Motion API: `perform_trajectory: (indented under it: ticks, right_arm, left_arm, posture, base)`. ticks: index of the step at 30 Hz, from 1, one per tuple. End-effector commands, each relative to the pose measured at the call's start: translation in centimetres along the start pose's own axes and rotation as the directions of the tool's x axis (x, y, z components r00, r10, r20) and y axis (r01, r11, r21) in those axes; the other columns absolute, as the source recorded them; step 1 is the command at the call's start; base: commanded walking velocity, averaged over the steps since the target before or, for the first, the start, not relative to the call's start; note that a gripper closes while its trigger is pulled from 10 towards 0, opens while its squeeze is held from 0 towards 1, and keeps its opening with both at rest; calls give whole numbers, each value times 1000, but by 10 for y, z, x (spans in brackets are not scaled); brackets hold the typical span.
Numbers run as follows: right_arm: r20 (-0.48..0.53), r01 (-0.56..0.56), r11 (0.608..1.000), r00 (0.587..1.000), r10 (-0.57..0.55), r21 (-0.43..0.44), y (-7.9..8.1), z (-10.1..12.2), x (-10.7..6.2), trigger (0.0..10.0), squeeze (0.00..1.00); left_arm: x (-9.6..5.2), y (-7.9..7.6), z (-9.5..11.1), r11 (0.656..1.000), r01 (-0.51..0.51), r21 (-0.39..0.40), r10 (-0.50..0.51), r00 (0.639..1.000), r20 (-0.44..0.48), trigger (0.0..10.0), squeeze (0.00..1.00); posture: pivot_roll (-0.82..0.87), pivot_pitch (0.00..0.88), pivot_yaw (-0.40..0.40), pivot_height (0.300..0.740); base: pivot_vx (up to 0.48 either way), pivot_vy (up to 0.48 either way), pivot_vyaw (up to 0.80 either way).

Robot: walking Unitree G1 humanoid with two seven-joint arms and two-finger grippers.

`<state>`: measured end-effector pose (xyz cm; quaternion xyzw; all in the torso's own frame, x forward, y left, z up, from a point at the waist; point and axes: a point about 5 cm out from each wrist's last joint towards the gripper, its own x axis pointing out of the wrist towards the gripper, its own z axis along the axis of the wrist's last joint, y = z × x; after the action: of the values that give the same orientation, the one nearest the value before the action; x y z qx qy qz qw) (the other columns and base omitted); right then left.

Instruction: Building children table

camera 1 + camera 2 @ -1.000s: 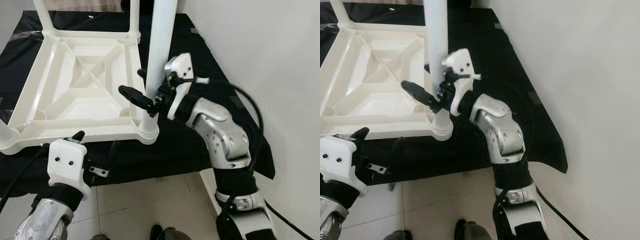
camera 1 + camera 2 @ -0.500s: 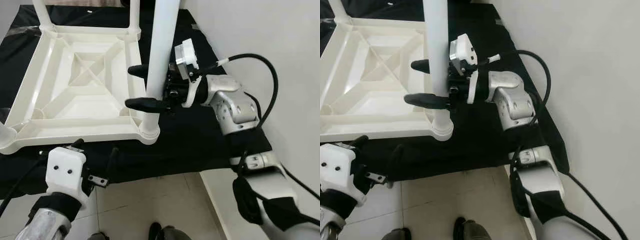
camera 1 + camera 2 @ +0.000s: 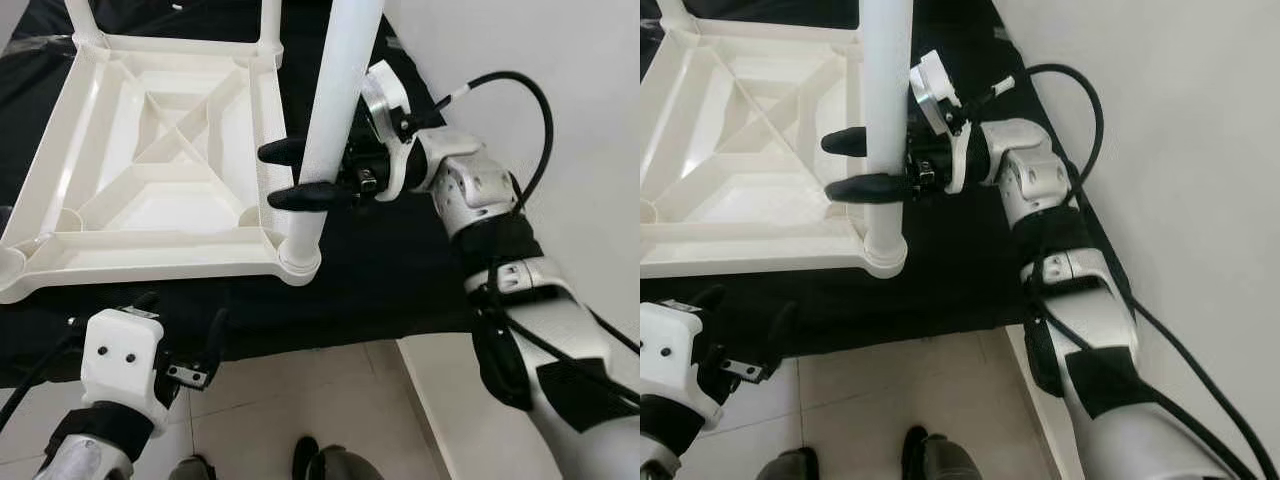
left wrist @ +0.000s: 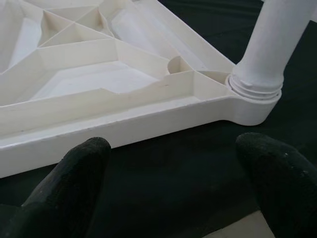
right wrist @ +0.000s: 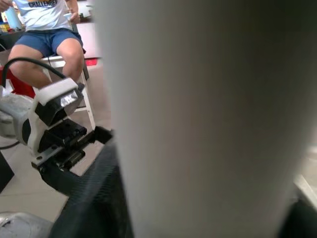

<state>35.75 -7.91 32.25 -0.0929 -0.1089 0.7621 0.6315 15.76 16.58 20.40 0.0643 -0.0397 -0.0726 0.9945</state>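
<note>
Right arm (image 3: 480,200): silver, rounded metal segments with black joint bands and a black fabric sleeve lower down; glossy black cable looping from the wrist along the forearm. Right gripper (image 3: 300,172): white housing at the wrist, black mechanism, two long black fingers (image 3: 305,195) with rounded tips. Left gripper (image 3: 180,315): white boxy housing marked by two dark screw holes, small metal bracket at its side, black fingers. Left arm (image 3: 85,460): black band, silver shell below.

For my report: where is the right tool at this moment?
The right tool is at the white leg, one finger on each side, just above the corner socket of the upturned tabletop.
</note>
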Motion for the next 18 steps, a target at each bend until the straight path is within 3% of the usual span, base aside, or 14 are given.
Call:
perform_trajectory:
  ticks: [1, 4, 6, 8, 9, 10, 11, 13, 14, 15, 16, 17, 18]
  right_arm:
    - [-8, 1, 1000, 1000, -1, -13, 1, -1, -6, 0, 0]
    - [-25, 17, 1000, 1000, -18, -18, 1, -4, -11, 0, 0]
    - [-104, 138, 989, 984, -143, -59, 0, -11, -25, 0, 0]
    - [-193, 413, 909, 889, -416, -58, -5, -27, -35, 0, 0]
    - [-193, 413, 909, 889, -416, -58, -5, -27, -35, 0, 0]
    - [-213, 474, 878, 854, -475, -59, -6, -31, -38, 0, 0]
    - [-257, 748, 662, 633, -731, -41, 2, -56, -26, 3020, 0]
    - [-257, 748, 662, 633, -731, -41, 2, -56, -26, 3020, 0]
    - [-297, 850, 527, 504, -811, -1, 33, -79, -2, 10000, 0]
    - [-297, 850, 527, 504, -811, -1, 33, -79, -2, 10000, 0]
    - [-344, 947, 312, 318, -883, 73, 75, -91, 20, 10000, 0]
    - [-311, 929, 356, 370, -876, 101, 74, -88, 35, 10000, 0]
    - [-311, 929, 356, 370, -876, 101, 74, -88, 35, 10000, 0]
  left_arm:
    - [-3, -1, 2, 1000, 5, 15, -5, 1000, -6, 10000, 0]
    - [-2, -2, 2, 1000, 7, 13, -7, 1000, -4, 10000, 0]
    - [0, -3, 3, 1000, 11, 7, -11, 1000, 6, 10000, 0]
    - [2, -3, 4, 1000, 16, 0, -16, 1000, 13, 10000, 0]
    - [2, -3, 4, 1000, 16, 0, -16, 1000, 13, 10000, 0]
    - [2, -4, 3, 1000, 17, -1, -17, 1000, 14, 10000, 0]
    - [3, -3, 3, 1000, 21, -3, -20, 1000, 14, 10000, 0]
    - [3, -3, 3, 1000, 21, -3, -20, 1000, 14, 10000, 0]
    - [5, -3, 3, 1000, 24, -2, -24, 1000, 14, 10000, 0]
    - [5, -3, 3, 1000, 24, -2, -24, 1000, 14, 10000, 0]
    - [9, -2, 2, 999, 33, -6, -33, 999, 21, 10000, 0]
    - [12, -4, 3, 999, 41, -13, -41, 999, 29, 10000, 0]
    - [12, -4, 3, 999, 41, -13, -41, 999, 29, 10000, 0]
  posture:
    - [160, 277, -181, 740]
    - [152, 272, -179, 740]
    - [136, 269, -179, 740]
    - [112, 263, -187, 740]
    - [112, 263, -187, 740]
    - [112, 263, -187, 740]
    - [97, 255, -183, 740]
    - [97, 255, -183, 740]
    - [100, 258, -163, 740]
    - [100, 258, -163, 740]
    - [74, 237, -139, 740]
    - [78, 233, -138, 740]
    - [78, 233, -138, 740]
  base:
    - [0, 0, 0]
    - [0, 0, 0]
    - [0, 0, 0]
    - [0, 0, 0]
    - [0, 0, 0]
    - [0, 0, 0]
    - [0, 0, 0]
    - [0, 0, 0]
    - [0, 0, 0]
    - [0, 0, 0]
    - [0, 0, 0]
    - [0, 0, 0]
    - [0, 0, 0]
